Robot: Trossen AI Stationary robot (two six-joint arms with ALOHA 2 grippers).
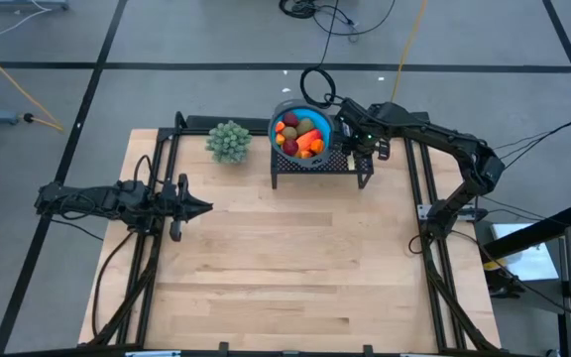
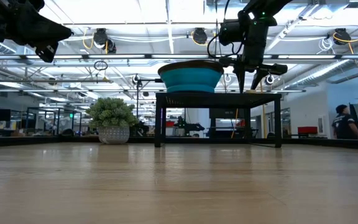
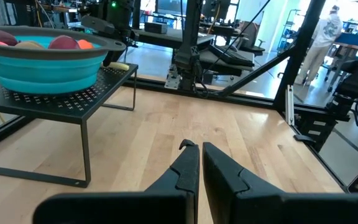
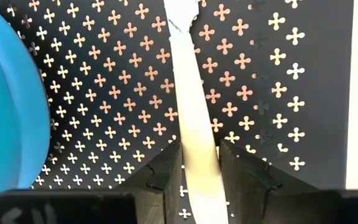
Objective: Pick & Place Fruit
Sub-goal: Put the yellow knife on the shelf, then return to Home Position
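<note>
Our right hand (image 4: 199,167) straddles the pale yellow knife handle (image 4: 194,124) on the black perforated stand (image 4: 272,93), beside the fruit-filled blue bowl (image 1: 300,134); left hand (image 3: 194,168) closed, idle.

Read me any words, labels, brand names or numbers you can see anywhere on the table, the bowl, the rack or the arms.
None can be read: no text shows on the blue bowl, the black perforated rack, the pale knife handle or the plant pot.
Signs in the room behind are too small to read.

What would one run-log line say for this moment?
right tool: part open around knife, on rack | left tool: shut, waiting | fruit: in bowl
</note>
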